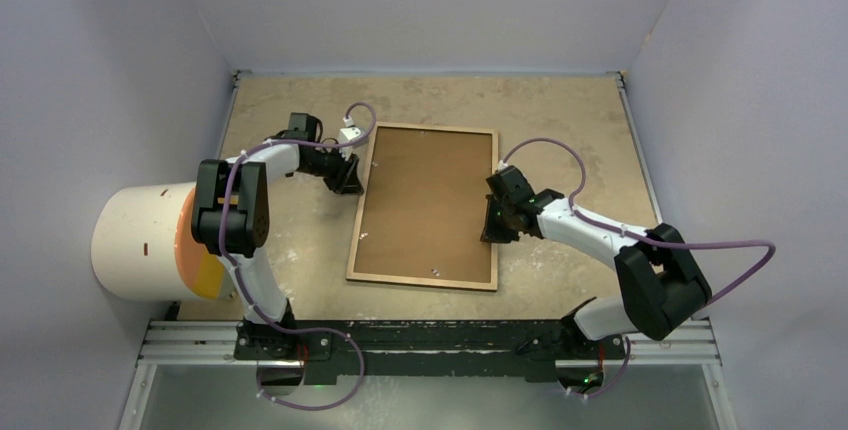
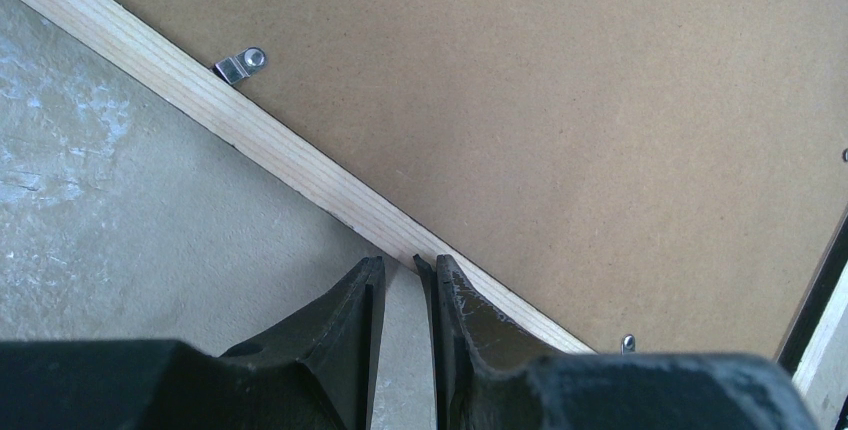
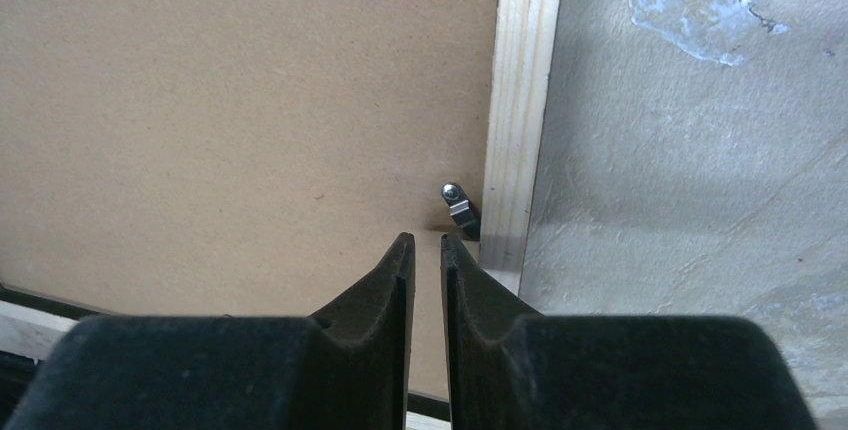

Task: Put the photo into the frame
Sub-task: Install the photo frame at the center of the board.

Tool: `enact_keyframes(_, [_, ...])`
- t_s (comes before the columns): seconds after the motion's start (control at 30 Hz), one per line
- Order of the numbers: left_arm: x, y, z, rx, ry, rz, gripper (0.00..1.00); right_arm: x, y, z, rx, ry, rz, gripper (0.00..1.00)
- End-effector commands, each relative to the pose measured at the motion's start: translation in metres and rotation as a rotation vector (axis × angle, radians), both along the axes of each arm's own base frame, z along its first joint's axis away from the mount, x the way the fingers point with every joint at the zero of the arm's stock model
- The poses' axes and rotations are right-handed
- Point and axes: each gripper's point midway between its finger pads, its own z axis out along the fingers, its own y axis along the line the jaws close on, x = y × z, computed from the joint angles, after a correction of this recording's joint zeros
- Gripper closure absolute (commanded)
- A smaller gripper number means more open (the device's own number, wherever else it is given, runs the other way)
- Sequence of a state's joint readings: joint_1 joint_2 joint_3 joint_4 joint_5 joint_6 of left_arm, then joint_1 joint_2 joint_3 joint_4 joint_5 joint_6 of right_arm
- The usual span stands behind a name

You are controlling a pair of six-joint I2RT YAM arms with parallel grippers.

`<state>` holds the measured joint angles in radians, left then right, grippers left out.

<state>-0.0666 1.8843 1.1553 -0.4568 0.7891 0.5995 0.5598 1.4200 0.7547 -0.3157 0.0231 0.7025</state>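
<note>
Top view: the frame (image 1: 421, 279) is lying face down in the middle of the bench (image 1: 300, 240), with a brown backing board (image 1: 430, 200) filling it. The left tool (image 1: 352, 178) is sitting at the frame's left rail. The right tool (image 1: 492, 225) is sitting at its right rail.

Left wrist view: the left tool (image 2: 403, 265) is showing only a slim gap between its fingers and is gripping nothing. Its tips are reaching the pale wooden rail (image 2: 290, 155), near a small metal clip (image 2: 240, 65).

Right wrist view: the right tool (image 3: 426, 242) is also barely parted and gripping nothing. It is pointing down at the board just beside another clip (image 3: 458, 205). I cannot tell whether it is touching.
</note>
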Motion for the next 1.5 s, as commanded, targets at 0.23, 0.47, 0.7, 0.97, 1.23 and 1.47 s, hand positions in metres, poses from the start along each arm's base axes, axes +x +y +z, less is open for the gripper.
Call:
enact_keyframes(0.23, [-0.017, 0.011, -0.013, 0.074, 0.038, -0.009, 0.75, -0.015, -0.005, -0.002, -0.012, 0.048, 0.015, 0.82])
enact_keyframes(0.47, [-0.018, 0.011, -0.015, 0.072, 0.042, -0.008, 0.75, -0.011, 0.002, 0.003, 0.02, 0.037, 0.027, 0.82])
enact_keyframes(0.7, [-0.017, 0.011, -0.014, 0.075, 0.036, -0.011, 0.75, -0.007, -0.007, -0.004, -0.05, 0.038, 0.016, 0.82])
enact_keyframes(0.97, [-0.018, 0.013, -0.017, 0.085, 0.033, -0.016, 0.75, 0.003, -0.025, -0.006, -0.151, -0.006, -0.009, 0.82])
enact_keyframes(1.23, [-0.017, 0.013, -0.016, 0.089, 0.026, -0.02, 0.75, 0.013, -0.03, -0.009, -0.196, -0.027, -0.02, 0.82])
enact_keyframes(1.47, [-0.019, 0.013, -0.018, 0.089, 0.029, -0.023, 0.75, 0.016, -0.033, -0.007, -0.216, -0.043, -0.026, 0.83])
